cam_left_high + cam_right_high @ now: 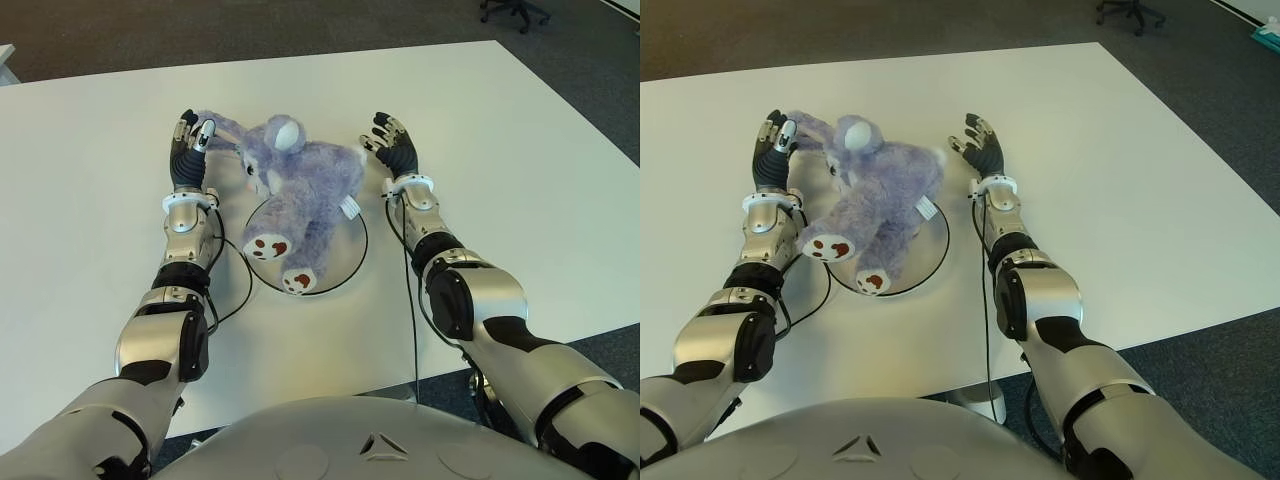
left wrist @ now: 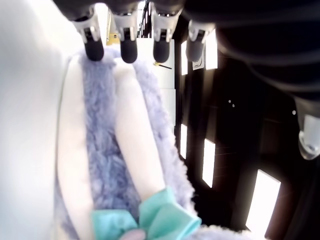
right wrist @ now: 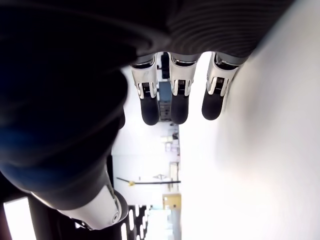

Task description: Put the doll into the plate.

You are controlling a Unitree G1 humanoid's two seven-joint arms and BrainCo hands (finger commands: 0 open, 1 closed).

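A purple plush doll with long ears lies across a round white plate with a dark rim; its head and ears reach past the plate's far left edge. My left hand is by the doll's ear, its fingers stretched straight along the fur and not closed around it. A teal bow shows at the base of the ears. My right hand is to the right of the doll, apart from it, with its fingers spread and nothing in them.
The white table stretches wide on both sides. Black cables run from both wrists over the table beside the plate. An office chair stands on the dark floor beyond the far right corner.
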